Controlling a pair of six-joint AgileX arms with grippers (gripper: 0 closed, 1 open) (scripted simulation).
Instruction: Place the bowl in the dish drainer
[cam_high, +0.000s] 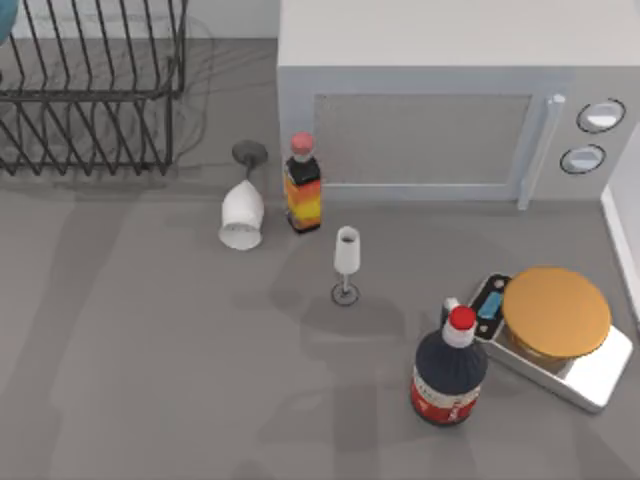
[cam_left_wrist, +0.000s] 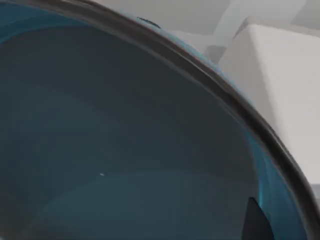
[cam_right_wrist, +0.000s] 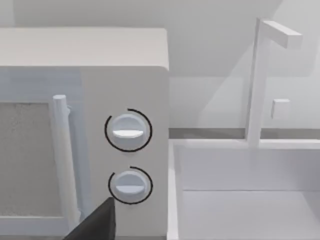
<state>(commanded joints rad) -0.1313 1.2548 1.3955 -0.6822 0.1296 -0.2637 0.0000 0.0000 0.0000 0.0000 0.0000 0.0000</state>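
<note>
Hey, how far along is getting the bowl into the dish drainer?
Done: the wide blue bowl is off the table, at the top view's left edge over the black wire dish drainer. In hand: the left gripper sits close against the bowl's inside. Left, likely: settling it into the drainer and releasing. The right gripper idles facing the white microwave.

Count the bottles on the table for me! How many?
2. One bottle with a fiery label stands in front of the microwave. One dark bottle with a red cap stands by the scale.
</note>
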